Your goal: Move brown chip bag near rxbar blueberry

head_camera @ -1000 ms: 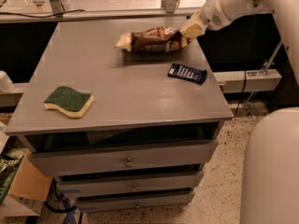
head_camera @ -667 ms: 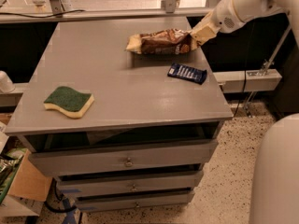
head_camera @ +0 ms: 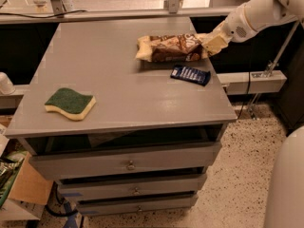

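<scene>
Well — I judge this to be the releasing step, close to its start. My claw [head_camera: 209, 42] sits at the far corner of the surface [head_camera: 118, 56], on the side where my arm comes in, and it is opening around one pale end of the brown chip bag [head_camera: 167, 48]. The jaws are easing apart around that crimped end, with only the foil between them. The rest of the bag stretches away from my claw toward the middle of the surface. A shadow beneath it suggests it hangs a little clear rather than lying flat, though I cannot be sure its far end is off the top.

The rxbar blueberry [head_camera: 190, 74] lies just beside my claw, a little toward the drawer-front edge and slightly under the line of the bag — near, but not touching it as far as I can tell. The bag looks already close to the bar.

What the next move calls for, I think, is little: finish letting go of the bag without dropping it on top of the bar, then draw clear. The green sponge [head_camera: 70, 103] is well apart from my claw, across the surface, and plays no part.
</scene>
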You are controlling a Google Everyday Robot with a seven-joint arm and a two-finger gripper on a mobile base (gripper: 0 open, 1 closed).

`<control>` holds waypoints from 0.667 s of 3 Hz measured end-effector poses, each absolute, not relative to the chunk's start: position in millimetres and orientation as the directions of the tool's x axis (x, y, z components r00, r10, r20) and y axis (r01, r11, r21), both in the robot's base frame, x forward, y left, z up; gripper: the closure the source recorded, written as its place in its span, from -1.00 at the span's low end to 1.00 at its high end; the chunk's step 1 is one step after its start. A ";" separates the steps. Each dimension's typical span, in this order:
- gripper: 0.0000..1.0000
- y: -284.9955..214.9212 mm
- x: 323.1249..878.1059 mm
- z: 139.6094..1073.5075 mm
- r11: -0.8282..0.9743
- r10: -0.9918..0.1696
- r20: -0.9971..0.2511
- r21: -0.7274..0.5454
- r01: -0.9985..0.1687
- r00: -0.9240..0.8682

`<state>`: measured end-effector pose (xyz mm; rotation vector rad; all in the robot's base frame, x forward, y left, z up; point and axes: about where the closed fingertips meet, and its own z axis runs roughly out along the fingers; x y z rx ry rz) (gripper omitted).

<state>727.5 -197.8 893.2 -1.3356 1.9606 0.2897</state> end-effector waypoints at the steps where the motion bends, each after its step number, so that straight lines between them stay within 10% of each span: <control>1: 0.21 -198.1 722.9 883.9 0.438 -0.715 -0.667 -0.192 -0.878 -0.211; 2: -0.26 -191.0 720.4 876.2 0.436 -0.715 -0.664 -0.179 -0.882 -0.219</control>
